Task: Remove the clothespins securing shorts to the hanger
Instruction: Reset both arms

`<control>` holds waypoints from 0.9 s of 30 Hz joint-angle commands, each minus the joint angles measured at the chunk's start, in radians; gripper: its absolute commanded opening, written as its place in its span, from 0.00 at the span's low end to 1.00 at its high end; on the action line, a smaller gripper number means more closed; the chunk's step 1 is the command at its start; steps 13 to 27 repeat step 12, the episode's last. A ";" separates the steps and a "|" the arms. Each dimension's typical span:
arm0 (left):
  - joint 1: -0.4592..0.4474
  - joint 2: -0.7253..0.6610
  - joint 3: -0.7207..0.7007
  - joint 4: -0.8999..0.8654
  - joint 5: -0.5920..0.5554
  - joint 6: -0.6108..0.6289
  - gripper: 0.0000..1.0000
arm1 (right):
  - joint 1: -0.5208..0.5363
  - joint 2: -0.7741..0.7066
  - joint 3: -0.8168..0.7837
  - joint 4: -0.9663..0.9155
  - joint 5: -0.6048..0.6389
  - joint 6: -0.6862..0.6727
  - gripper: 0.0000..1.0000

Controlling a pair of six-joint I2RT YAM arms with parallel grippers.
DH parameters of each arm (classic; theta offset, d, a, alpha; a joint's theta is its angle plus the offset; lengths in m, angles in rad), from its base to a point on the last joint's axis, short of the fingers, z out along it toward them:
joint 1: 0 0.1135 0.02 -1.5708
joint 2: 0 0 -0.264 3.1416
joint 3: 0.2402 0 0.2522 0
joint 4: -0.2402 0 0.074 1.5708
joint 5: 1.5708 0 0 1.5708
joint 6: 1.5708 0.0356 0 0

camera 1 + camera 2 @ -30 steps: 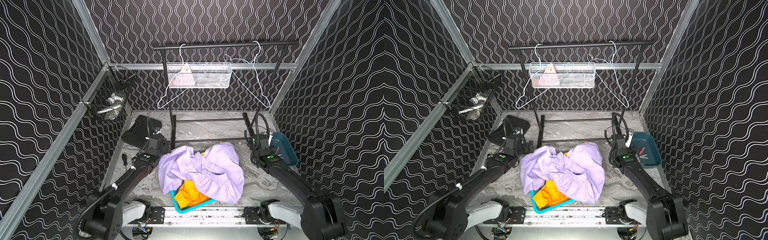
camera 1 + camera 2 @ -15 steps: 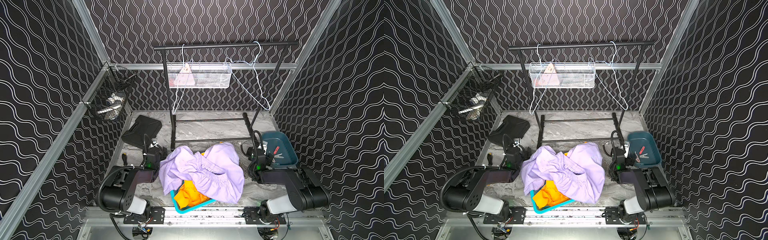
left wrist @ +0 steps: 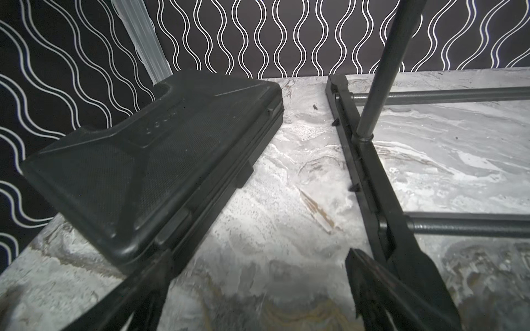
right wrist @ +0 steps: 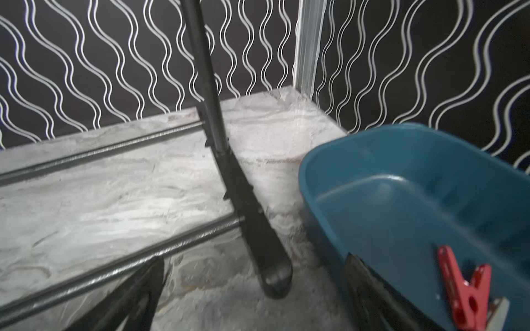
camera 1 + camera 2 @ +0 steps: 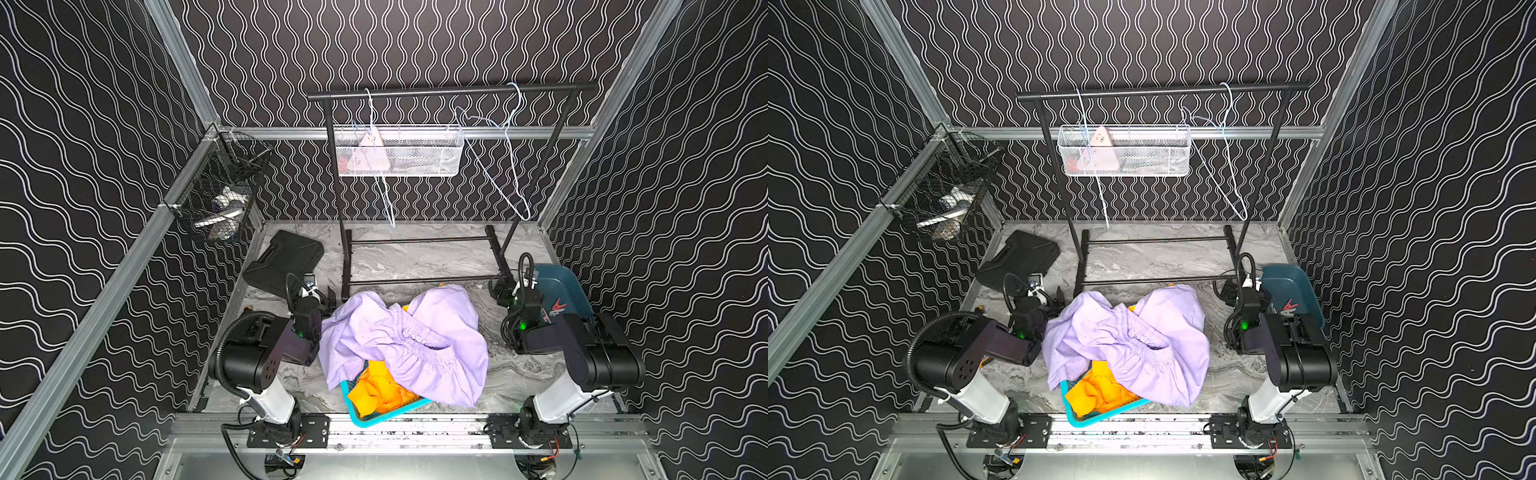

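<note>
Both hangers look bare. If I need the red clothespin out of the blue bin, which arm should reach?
Right. The right gripper, open, sits beside the blue bin holding the red clothespin; the left gripper is across the lilac shorts, by the black case.

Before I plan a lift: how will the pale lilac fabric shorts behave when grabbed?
Probably floppy: the pale lilac shorts lie crumpled in folds. Likely light, draped over the turquoise plastic basket. Might drag the orange shorts beneath.
</note>
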 commanded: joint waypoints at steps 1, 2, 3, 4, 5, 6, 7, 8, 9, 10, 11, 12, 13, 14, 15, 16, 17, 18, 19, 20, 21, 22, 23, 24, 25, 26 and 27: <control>0.001 -0.001 0.023 -0.047 -0.002 0.012 0.99 | 0.023 -0.021 -0.005 -0.078 -0.016 0.004 1.00; 0.001 0.007 0.023 -0.025 -0.015 0.020 0.99 | 0.021 -0.029 0.009 -0.124 -0.018 0.017 1.00; 0.001 0.005 0.021 -0.028 -0.013 0.021 0.99 | 0.021 -0.017 0.003 -0.093 -0.015 0.008 1.00; 0.001 0.000 0.024 -0.046 -0.016 0.014 0.99 | 0.021 0.005 -0.012 -0.024 -0.016 -0.005 1.00; 0.001 0.005 0.022 -0.030 -0.015 0.018 0.99 | 0.022 0.020 -0.017 0.024 -0.017 -0.019 1.00; 0.001 0.008 0.021 -0.025 -0.015 0.021 0.99 | 0.023 0.014 -0.006 -0.009 -0.022 -0.011 1.00; 0.001 0.000 0.023 -0.043 -0.015 0.016 0.99 | 0.014 -0.003 0.018 -0.096 -0.044 0.014 0.99; 0.001 0.004 0.024 -0.032 -0.015 0.015 0.99 | -0.005 -0.012 0.024 -0.131 -0.082 0.028 1.00; 0.001 0.008 0.022 -0.024 -0.016 0.022 0.99 | -0.008 -0.010 0.023 -0.124 -0.085 0.023 0.99; 0.001 0.001 0.021 -0.039 -0.016 0.016 0.99 | -0.008 0.000 0.012 -0.087 -0.077 0.011 1.00; 0.001 0.001 0.020 -0.025 -0.016 0.018 0.99 | -0.006 0.006 -0.001 -0.037 -0.071 0.002 0.99; 0.000 0.003 0.018 -0.018 -0.016 0.021 0.99 | -0.004 0.005 -0.005 -0.025 -0.065 0.001 1.00; 0.000 0.003 0.018 -0.018 -0.016 0.021 0.99 | -0.004 0.005 -0.005 -0.025 -0.065 0.001 1.00; 0.000 0.003 0.018 -0.018 -0.016 0.021 0.99 | -0.004 0.005 -0.005 -0.025 -0.065 0.001 1.00; 0.000 0.003 0.018 -0.018 -0.016 0.021 0.99 | -0.004 0.005 -0.005 -0.025 -0.065 0.001 1.00; 0.000 0.003 0.018 -0.018 -0.016 0.021 0.99 | -0.004 0.005 -0.005 -0.025 -0.065 0.001 1.00; 0.000 0.003 0.018 -0.018 -0.016 0.021 0.99 | -0.004 0.005 -0.005 -0.025 -0.065 0.001 1.00; 0.000 0.003 0.018 -0.018 -0.016 0.021 0.99 | -0.004 0.005 -0.005 -0.025 -0.065 0.001 1.00; 0.000 0.003 0.018 -0.018 -0.016 0.021 0.99 | -0.004 0.005 -0.005 -0.025 -0.065 0.001 1.00; 0.000 0.003 0.018 -0.018 -0.016 0.021 0.99 | -0.004 0.005 -0.005 -0.025 -0.065 0.001 1.00; 0.000 0.003 0.018 -0.018 -0.016 0.021 0.99 | -0.004 0.005 -0.005 -0.025 -0.065 0.001 1.00; 0.000 0.003 0.018 -0.018 -0.016 0.021 0.99 | -0.004 0.005 -0.005 -0.025 -0.065 0.001 1.00; 0.000 0.003 0.018 -0.018 -0.016 0.021 0.99 | -0.004 0.005 -0.005 -0.025 -0.065 0.001 1.00; 0.000 0.003 0.018 -0.018 -0.016 0.021 0.99 | -0.004 0.005 -0.005 -0.025 -0.065 0.001 1.00; 0.000 0.003 0.018 -0.018 -0.016 0.021 0.99 | -0.004 0.005 -0.005 -0.025 -0.065 0.001 1.00; 0.000 0.003 0.018 -0.018 -0.016 0.021 0.99 | -0.004 0.005 -0.005 -0.025 -0.065 0.001 1.00; 0.000 0.003 0.018 -0.018 -0.016 0.021 0.99 | -0.004 0.005 -0.005 -0.025 -0.065 0.001 1.00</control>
